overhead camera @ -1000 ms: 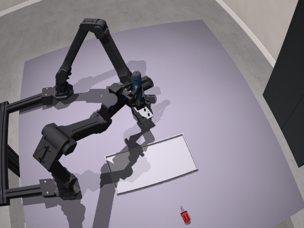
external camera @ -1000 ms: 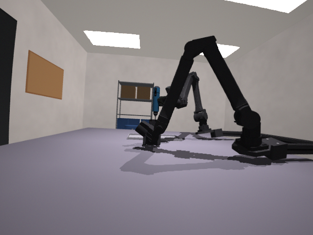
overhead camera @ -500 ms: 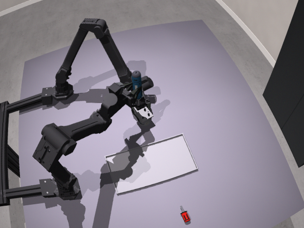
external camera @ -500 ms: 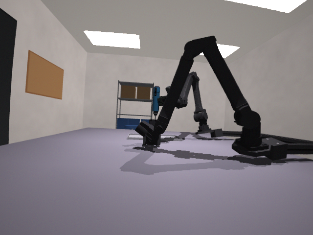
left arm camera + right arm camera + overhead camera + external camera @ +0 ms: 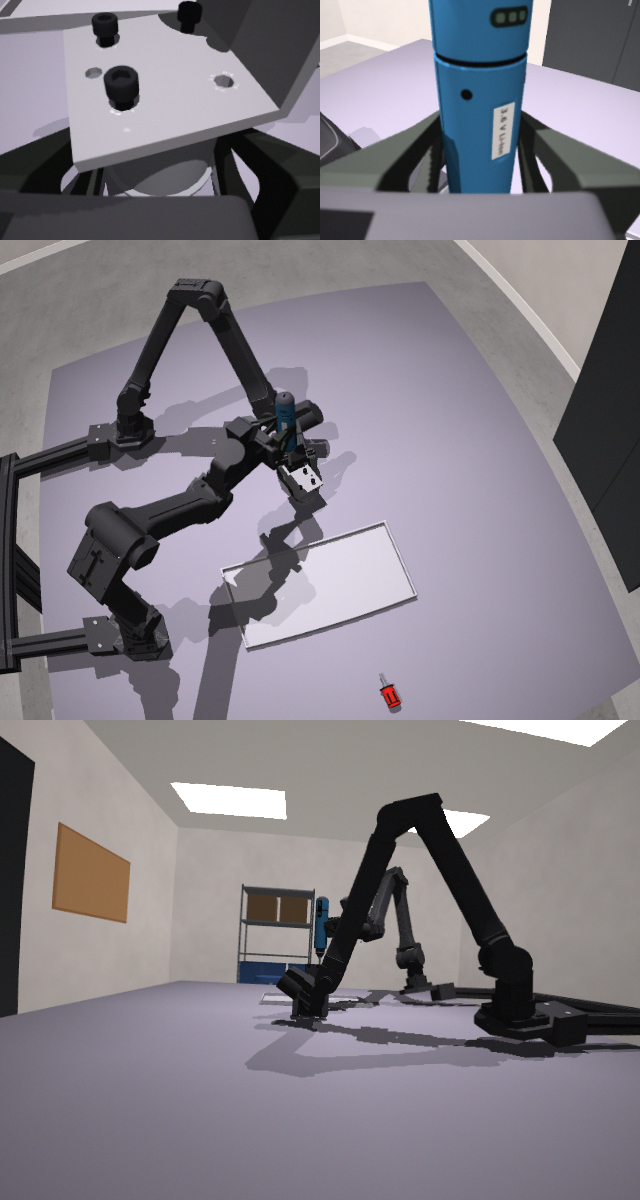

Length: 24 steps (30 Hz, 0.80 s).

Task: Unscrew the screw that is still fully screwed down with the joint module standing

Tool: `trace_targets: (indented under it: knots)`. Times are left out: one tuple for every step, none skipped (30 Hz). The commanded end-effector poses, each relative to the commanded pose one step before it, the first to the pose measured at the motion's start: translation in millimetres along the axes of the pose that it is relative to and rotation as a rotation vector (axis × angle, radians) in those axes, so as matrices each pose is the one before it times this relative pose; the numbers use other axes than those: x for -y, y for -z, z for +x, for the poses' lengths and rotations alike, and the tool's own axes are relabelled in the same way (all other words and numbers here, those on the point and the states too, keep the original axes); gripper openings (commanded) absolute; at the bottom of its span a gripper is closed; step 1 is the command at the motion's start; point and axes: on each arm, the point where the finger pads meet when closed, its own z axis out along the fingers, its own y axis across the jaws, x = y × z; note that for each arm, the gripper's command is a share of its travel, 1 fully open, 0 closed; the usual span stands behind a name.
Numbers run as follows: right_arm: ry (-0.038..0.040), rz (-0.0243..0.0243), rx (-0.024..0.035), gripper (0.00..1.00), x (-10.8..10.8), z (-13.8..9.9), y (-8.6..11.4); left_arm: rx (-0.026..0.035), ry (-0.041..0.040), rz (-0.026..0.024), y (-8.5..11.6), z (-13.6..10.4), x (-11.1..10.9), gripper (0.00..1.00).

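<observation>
The joint module [image 5: 307, 495] [image 5: 160, 177] stands on the table with a light grey bracket [image 5: 301, 476] [image 5: 170, 105] on top. My left gripper [image 5: 299, 483] [image 5: 310, 1001] [image 5: 160, 120] is shut on the module's round body, one finger on each side. In the left wrist view three black screws show: a near one [image 5: 121, 85] and two far ones [image 5: 105, 24] [image 5: 189, 12], all standing about equally tall out of their holes. Two holes are empty. My right gripper [image 5: 287, 438] [image 5: 480, 120] is shut on the dark blue electric screwdriver [image 5: 284, 413] [image 5: 321, 924] [image 5: 480, 100], held upright with its tip just above the bracket.
A flat white-rimmed tray [image 5: 310, 544] lies in front of the module. A small red screwdriver [image 5: 389, 694] lies near the table's front edge. A dark cabinet [image 5: 604, 420] stands off the table to the right. A shelf [image 5: 276, 931] stands at the far wall.
</observation>
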Motion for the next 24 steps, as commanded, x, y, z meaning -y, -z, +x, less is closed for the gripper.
trace_targets:
  knots:
    - [-0.02067,0.00602,0.11310,0.42,-0.42,-51.50,-2.36,0.00447,-0.01709,-0.01781,-1.37,3.40,-13.23,0.59]
    - [0.00254,-0.00389,-0.01462,0.42,-1.03,6.99,5.95,0.00000,0.00000,0.00000,0.00,0.00,0.00,0.59]
    - [-0.00092,0.00132,0.00567,0.42,0.39,-2.75,-1.79,0.00000,0.00000,0.00000,0.00,0.00,0.00,0.59]
    - [-0.00001,0.00002,0.00009,0.42,0.01,-0.04,-0.03,0.00000,0.00000,0.00000,0.00,0.00,0.00,0.59]
    - [-0.00036,0.00051,0.00221,0.42,0.15,-1.07,-0.70,0.00000,0.00000,0.00000,0.00,0.00,0.00,0.59]
    - [0.00000,0.00000,0.00000,0.42,0.00,0.00,0.00,0.00000,0.00000,0.00000,0.00,0.00,0.00,0.59]
    - [0.00000,0.00000,0.00000,0.42,0.00,0.00,0.00,0.00000,0.00000,0.00000,0.00,0.00,0.00,0.59]
    - [0.00397,-0.00546,-0.02339,0.42,-1.52,11.15,8.78,0.00000,0.00000,0.00000,0.00,0.00,0.00,0.59]
    - [0.00015,0.00032,-0.00015,0.42,0.08,-0.02,1.24,0.00000,0.00000,0.00000,0.00,0.00,0.00,0.59]
    - [0.00016,-0.00009,-0.00004,0.42,0.01,-0.04,1.24,0.00000,0.00000,0.00000,0.00,0.00,0.00,0.59]
    - [-0.00055,0.00089,0.00421,0.42,0.30,-2.09,-0.10,0.00000,0.00000,0.00000,0.00,0.00,0.00,0.59]
    - [-0.00350,0.00557,0.02178,0.42,1.63,-10.71,-5.62,0.00000,0.00000,0.00000,0.00,0.00,0.00,0.59]
    - [-0.00022,0.00029,0.00219,0.42,0.14,-1.13,0.54,0.00000,0.00000,0.00000,0.00,0.00,0.00,0.59]
    - [0.00315,-0.00465,-0.01796,0.42,-1.23,8.58,7.05,0.00000,0.00000,0.00000,0.00,0.00,0.00,0.59]
    - [0.00190,-0.00220,-0.01050,0.42,-0.62,4.97,4.57,0.00000,0.00000,0.00000,0.00,0.00,0.00,0.59]
    - [0.00016,0.00031,-0.00014,0.42,0.08,-0.02,1.24,0.00000,0.00000,0.00000,0.00,0.00,0.00,0.59]
    - [0.00016,-0.00012,-0.00003,0.42,0.01,-0.04,1.24,0.00000,0.00000,0.00000,0.00,0.00,0.00,0.59]
    - [-0.00304,0.00470,0.01869,0.42,1.36,-9.18,-4.67,0.00000,0.00000,0.00000,0.00,0.00,0.00,0.59]
    - [-0.00204,0.00303,0.01280,0.42,0.90,-6.30,-2.82,0.00000,0.00000,0.00000,0.00,0.00,0.00,0.59]
    - [-0.00268,0.00331,0.01587,0.42,1.01,-7.68,-4.96,0.00000,0.00000,0.00000,0.00,0.00,0.00,0.59]
    - [-0.00005,-0.00002,0.00034,0.42,0.01,-0.16,-0.10,0.00000,0.00000,0.00000,0.00,0.00,0.00,0.59]
    - [-0.00002,0.00003,0.00012,0.42,0.01,-0.06,-0.04,0.00000,0.00000,0.00000,0.00,0.00,0.00,0.59]
    - [0.00000,0.00000,0.00000,0.42,0.00,0.00,0.00,0.00000,0.00000,0.00000,0.00,0.00,0.00,0.59]
    - [0.00000,0.00000,0.00000,0.42,0.00,0.00,0.00,0.00000,0.00000,0.00000,0.00,0.00,0.00,0.59]
